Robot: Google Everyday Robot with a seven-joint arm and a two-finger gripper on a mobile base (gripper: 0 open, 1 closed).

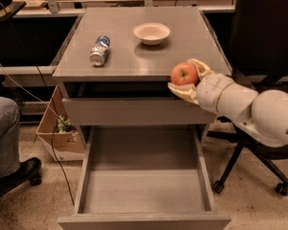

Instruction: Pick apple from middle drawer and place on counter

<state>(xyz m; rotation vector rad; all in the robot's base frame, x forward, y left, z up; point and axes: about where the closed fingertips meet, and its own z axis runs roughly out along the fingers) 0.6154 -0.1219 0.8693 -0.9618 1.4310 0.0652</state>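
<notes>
My gripper (188, 78) is shut on the small red-orange apple (184, 74) and holds it at the front right edge of the counter (134, 56), level with its top. The white arm reaches in from the right. The middle drawer (144, 183) is pulled wide open below, and its grey floor is bare. The shallower top drawer (134, 110) stands slightly open just under the counter.
A crushed silver-blue can (100, 51) lies on the counter's left side. A white bowl (151, 33) stands at its back middle. A black office chair (259, 143) is at the right. A person's leg and shoe (7, 152) and a cardboard box (62, 133) are at the left.
</notes>
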